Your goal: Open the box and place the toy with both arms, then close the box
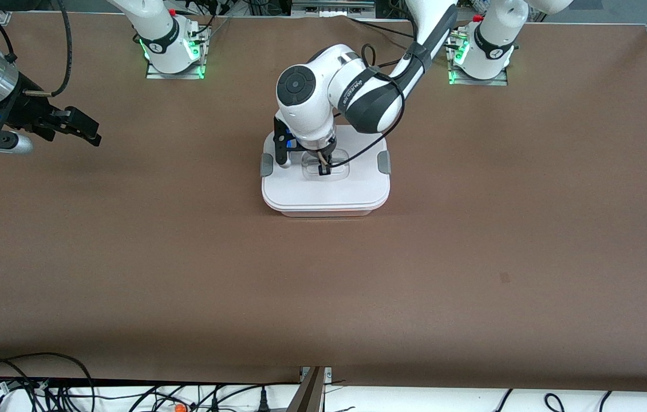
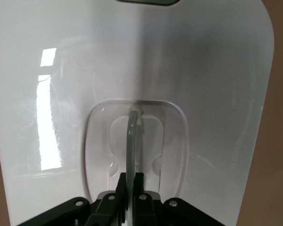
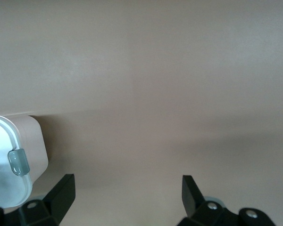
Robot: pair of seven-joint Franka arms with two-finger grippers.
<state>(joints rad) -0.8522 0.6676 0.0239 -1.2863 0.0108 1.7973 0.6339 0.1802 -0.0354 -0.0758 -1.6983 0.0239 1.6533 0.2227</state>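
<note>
The box [image 1: 326, 191] stands at the middle of the table with its white lid [image 2: 203, 94] on and a grey clip [image 1: 383, 163] at each end. My left gripper [image 1: 323, 167] reaches down onto the lid's recess. In the left wrist view this gripper [image 2: 132, 176] is shut on the clear handle [image 2: 131, 141], which stands up out of the recess. My right gripper [image 1: 87, 129] hangs open over bare table at the right arm's end, with nothing between its fingers. In the right wrist view the open gripper [image 3: 128, 183] sees a corner of the box [image 3: 33, 136]. The toy is out of view.
The brown table [image 1: 472, 240] stretches wide around the box. Both arm bases [image 1: 172, 54] stand along the edge farthest from the front camera. Cables [image 1: 43, 389] lie along the edge nearest that camera.
</note>
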